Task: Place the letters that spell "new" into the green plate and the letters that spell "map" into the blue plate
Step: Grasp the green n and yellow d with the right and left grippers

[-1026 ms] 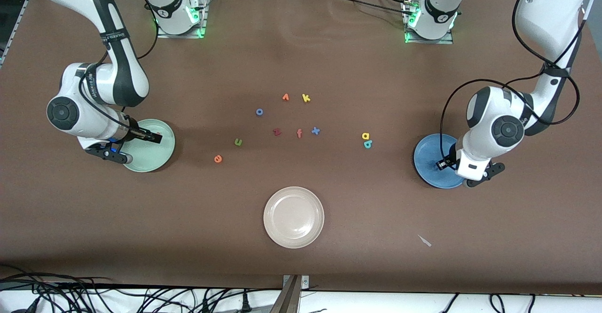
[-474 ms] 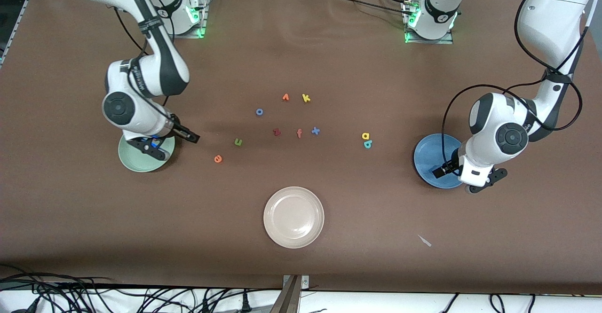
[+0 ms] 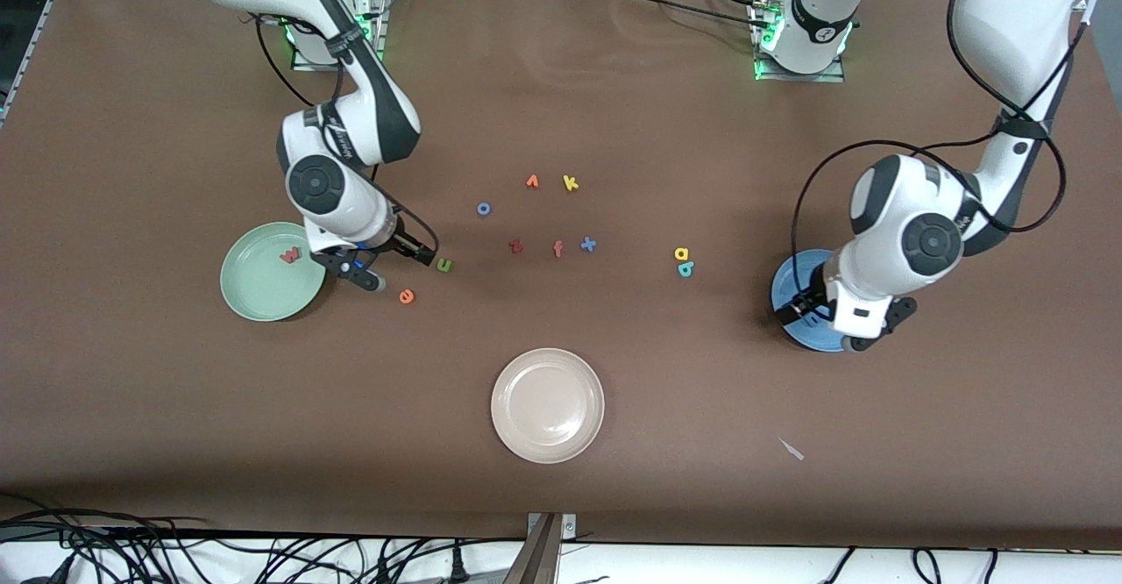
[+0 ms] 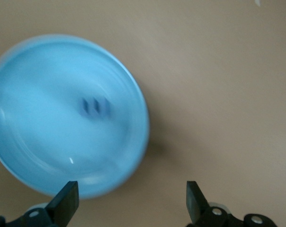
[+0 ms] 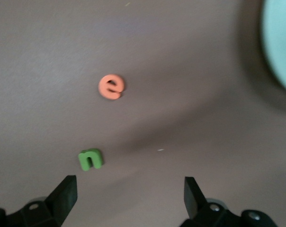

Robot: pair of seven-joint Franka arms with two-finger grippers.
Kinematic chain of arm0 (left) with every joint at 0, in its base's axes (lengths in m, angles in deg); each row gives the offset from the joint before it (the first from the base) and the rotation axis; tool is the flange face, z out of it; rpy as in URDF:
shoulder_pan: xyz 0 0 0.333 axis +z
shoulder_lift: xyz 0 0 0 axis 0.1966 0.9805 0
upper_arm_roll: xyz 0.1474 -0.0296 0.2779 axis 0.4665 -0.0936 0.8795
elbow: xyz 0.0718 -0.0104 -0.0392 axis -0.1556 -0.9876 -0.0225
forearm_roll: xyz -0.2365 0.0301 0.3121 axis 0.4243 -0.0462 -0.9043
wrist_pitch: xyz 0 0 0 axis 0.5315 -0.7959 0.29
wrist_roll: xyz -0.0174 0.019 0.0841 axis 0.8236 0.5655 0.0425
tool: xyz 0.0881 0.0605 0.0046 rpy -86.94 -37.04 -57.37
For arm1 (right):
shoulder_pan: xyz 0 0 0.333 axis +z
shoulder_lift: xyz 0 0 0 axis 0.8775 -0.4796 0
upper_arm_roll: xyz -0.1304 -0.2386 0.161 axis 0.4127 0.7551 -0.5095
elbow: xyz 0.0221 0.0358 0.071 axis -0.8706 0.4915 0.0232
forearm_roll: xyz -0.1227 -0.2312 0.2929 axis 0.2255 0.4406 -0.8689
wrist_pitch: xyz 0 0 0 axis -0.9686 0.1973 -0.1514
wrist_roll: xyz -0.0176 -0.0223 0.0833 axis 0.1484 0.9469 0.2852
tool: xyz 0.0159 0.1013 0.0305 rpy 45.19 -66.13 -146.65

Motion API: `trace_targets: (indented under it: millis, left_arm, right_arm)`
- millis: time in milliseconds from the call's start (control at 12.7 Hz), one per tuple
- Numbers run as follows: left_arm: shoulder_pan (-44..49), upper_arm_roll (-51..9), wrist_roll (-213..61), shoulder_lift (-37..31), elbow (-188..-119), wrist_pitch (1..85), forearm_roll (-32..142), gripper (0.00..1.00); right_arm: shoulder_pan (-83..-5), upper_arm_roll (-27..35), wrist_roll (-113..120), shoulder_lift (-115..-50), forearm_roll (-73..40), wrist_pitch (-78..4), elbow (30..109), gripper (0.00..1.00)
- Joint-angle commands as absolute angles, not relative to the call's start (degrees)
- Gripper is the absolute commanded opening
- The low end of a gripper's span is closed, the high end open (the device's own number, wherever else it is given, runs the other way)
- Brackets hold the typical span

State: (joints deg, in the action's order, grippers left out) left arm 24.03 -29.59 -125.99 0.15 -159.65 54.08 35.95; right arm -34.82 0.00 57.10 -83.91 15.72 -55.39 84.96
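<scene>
The pink w (image 3: 289, 255) lies in the green plate (image 3: 263, 290). My right gripper (image 3: 401, 270) hangs open and empty over the table between the green n (image 3: 444, 265) and orange e (image 3: 406, 296). The right wrist view shows the n (image 5: 90, 159) beside one fingertip, the e (image 5: 111, 87) and the plate's rim (image 5: 280, 42). My left gripper (image 3: 824, 325) stands open and empty over the edge of the blue plate (image 3: 789, 286). The blue m (image 4: 95, 107) lies in that plate (image 4: 48, 151). The yellow a (image 3: 681, 253) and teal p (image 3: 685, 269) sit together on the table.
Mid-table lie a blue o (image 3: 483, 209), an orange v-like letter (image 3: 532, 181), a yellow k (image 3: 571, 183), a dark red letter (image 3: 516, 246), a salmon f (image 3: 557, 249) and a blue x (image 3: 588, 244). A cream plate (image 3: 548, 444) sits nearer the camera, beside a white scrap (image 3: 791, 449).
My right arm swung from over the green plate to the n and e, leaving the w in the plate. My left gripper opened over the blue plate and shifted slightly.
</scene>
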Motion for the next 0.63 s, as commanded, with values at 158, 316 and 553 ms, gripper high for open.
trace_targets:
  millis: [158, 316, 553]
  left_arm:
    - [17.2, -32.4, -133.9, -0.3, -161.6, 55.6, 36.8, 0.97]
    - [14.0, -32.4, -134.3, -0.2, -164.1, 60.2, 36.8, 0.99]
    - [12.5, -32.4, -136.1, 0.1, -170.1, 67.6, 30.2, 0.99]
  right_arm:
    - [-31.5, 0.2, 59.4, -87.9, 15.3, -62.5, 84.5, 1.0]
    - [-30.8, 0.2, 60.2, -89.2, 15.3, -64.1, 84.5, 1.0]
    - [-30.8, 0.2, 59.8, -90.5, 15.3, -65.3, 84.4, 0.99]
